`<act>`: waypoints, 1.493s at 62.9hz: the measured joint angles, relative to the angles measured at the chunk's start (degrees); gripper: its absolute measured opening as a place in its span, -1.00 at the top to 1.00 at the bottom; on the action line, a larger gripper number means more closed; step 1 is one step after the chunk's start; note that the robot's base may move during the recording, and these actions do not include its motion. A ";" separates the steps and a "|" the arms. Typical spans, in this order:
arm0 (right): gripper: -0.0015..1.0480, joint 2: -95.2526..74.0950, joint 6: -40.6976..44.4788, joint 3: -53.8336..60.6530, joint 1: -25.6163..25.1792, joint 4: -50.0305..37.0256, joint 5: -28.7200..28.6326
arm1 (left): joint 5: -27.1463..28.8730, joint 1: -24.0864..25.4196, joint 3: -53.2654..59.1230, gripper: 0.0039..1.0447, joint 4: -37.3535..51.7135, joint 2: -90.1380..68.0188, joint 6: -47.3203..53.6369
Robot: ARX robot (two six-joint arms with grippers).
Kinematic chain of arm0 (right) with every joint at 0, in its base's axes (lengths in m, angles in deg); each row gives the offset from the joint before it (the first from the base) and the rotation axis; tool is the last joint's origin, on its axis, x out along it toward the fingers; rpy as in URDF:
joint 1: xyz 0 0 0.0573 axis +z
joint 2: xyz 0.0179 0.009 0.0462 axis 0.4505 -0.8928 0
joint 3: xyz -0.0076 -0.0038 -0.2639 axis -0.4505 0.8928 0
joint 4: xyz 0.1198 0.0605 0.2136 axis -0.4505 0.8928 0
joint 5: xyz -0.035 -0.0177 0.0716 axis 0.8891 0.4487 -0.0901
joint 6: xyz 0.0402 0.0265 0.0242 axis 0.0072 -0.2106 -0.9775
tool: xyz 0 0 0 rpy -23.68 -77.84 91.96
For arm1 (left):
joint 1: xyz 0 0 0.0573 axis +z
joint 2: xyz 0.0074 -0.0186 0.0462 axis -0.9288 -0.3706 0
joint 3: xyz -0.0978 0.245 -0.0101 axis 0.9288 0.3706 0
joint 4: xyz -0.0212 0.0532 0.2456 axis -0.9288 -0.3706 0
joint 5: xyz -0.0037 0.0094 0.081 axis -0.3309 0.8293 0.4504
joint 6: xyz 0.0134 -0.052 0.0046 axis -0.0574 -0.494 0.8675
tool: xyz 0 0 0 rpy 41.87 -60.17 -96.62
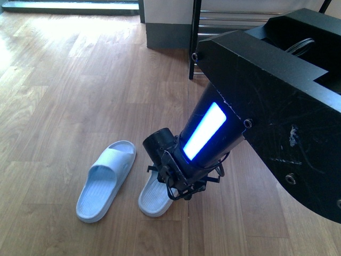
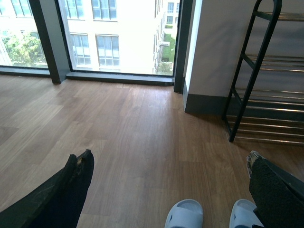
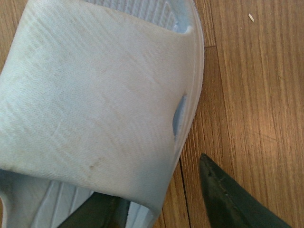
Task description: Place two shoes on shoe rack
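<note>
Two pale blue slides lie side by side on the wood floor. The left slide [image 1: 105,181] lies free. The right slide [image 1: 153,196] is partly covered by my right gripper [image 1: 177,188], which is lowered onto it. In the right wrist view my right gripper [image 3: 156,183] is closing. One of its fingers [image 3: 97,211] reaches under the strap [image 3: 95,90] and the other sits outside by the sole's edge. My left gripper [image 2: 171,166] hangs open above the floor, with both slides ahead of it. The shoe rack [image 2: 266,95] stands against the wall.
The rack's black frame [image 1: 195,37] and chrome bars show behind my right arm. A grey skirting and wall corner [image 2: 204,102] stand beside the rack. Floor-to-ceiling windows [image 2: 114,38] run along the far side, and bare wood floor [image 1: 69,90] spreads left of the slides.
</note>
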 joint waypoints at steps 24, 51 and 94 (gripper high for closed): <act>0.97 9.25 3.93 14.43 -3.91 -9.20 0.15 | 0.00 0.00 0.00 -0.83 0.00 0.00 0.00; 0.97 50.01 14.64 49.11 -19.89 -24.48 -5.77 | 0.00 0.00 0.00 -0.83 -0.02 0.00 0.00; 0.97 100.59 25.03 81.61 -37.66 -21.20 -28.68 | 0.02 0.00 0.00 -0.83 0.00 0.00 0.00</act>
